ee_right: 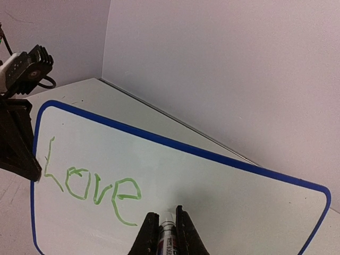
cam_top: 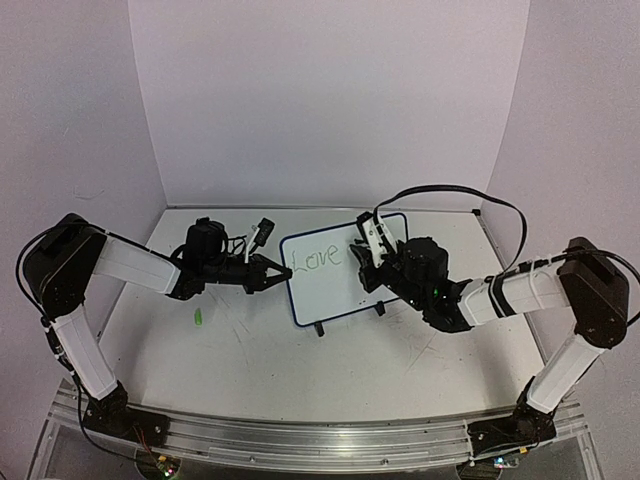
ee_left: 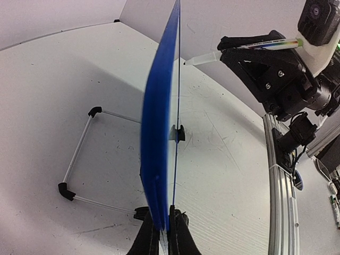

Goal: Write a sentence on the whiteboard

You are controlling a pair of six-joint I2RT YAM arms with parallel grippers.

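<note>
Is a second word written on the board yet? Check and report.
No, the board carries only the green word Love; the space right of it is bare.

Green handwritten word "Love" (ee_right: 93,187) on the whiteboard (ee_right: 228,191), left half.

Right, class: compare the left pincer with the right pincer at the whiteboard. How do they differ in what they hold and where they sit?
The left pincer clamps the whiteboard by its side edge; the right pincer clamps a marker. The left pincer meets the board edge-on, steadying it; the right pincer faces the writing surface, just right of the green Love. Both are black and shut on something.
</note>
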